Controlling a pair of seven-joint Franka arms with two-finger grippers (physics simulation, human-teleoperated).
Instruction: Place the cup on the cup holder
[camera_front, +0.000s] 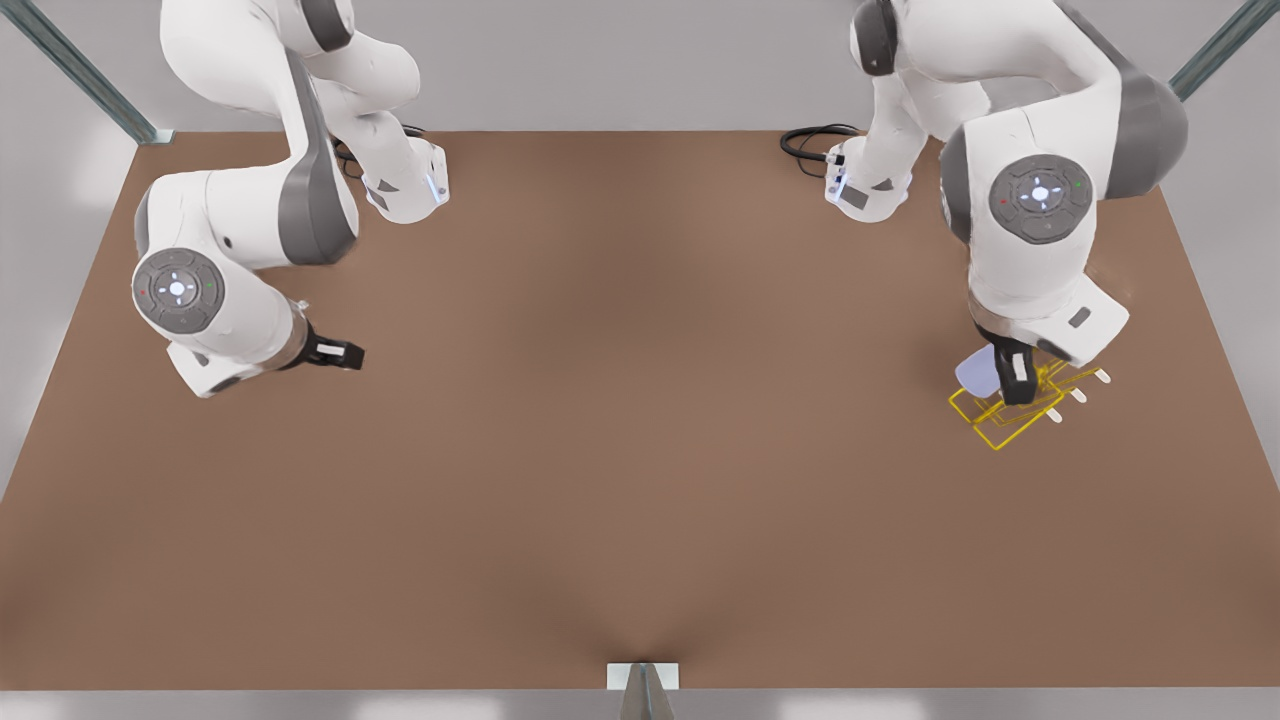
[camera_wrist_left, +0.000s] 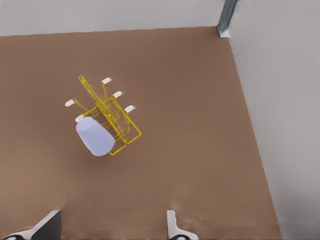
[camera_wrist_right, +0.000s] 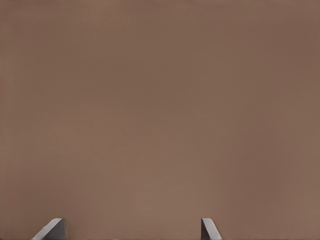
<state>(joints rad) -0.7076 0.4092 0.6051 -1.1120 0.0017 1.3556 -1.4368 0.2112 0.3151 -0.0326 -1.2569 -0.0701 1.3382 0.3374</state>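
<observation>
Now cup (camera_wrist_left: 95, 136) rests tilted on cup holder (camera_wrist_left: 117, 122). Left gripper (camera_wrist_left: 114, 226) above it, spread wide, empty; next move: retreat. Right gripper (camera_wrist_right: 132, 230) waits, wide, empty.

The brown table (camera_front: 640, 450) bears the cup holder (camera_front: 1000, 420).
</observation>
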